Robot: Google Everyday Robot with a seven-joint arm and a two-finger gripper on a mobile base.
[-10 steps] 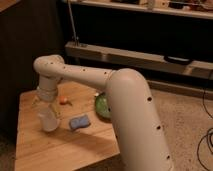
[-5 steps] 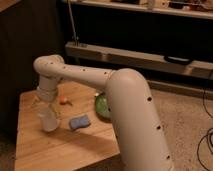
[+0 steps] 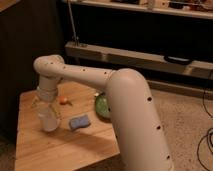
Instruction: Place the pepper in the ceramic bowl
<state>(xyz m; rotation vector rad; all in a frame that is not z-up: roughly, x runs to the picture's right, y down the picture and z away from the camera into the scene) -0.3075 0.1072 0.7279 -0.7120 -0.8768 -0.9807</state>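
The pepper (image 3: 63,101) is a small orange-red piece lying on the wooden table (image 3: 60,147), near its back middle. Right of it sits the green ceramic bowl (image 3: 101,106), half hidden behind my thick white arm. My gripper (image 3: 46,107) hangs down from the bent wrist at the table's left side, just left of the pepper and apart from it. It stands open and I see nothing of the task held in it. Its pale tips merge with a white cup (image 3: 49,122) directly below.
A blue sponge (image 3: 79,122) lies between the cup and the bowl. My arm sweeps across the table's right side. Behind the table runs a low metal shelf rail (image 3: 125,55) in front of a dark wall. Cables lie on the floor at right.
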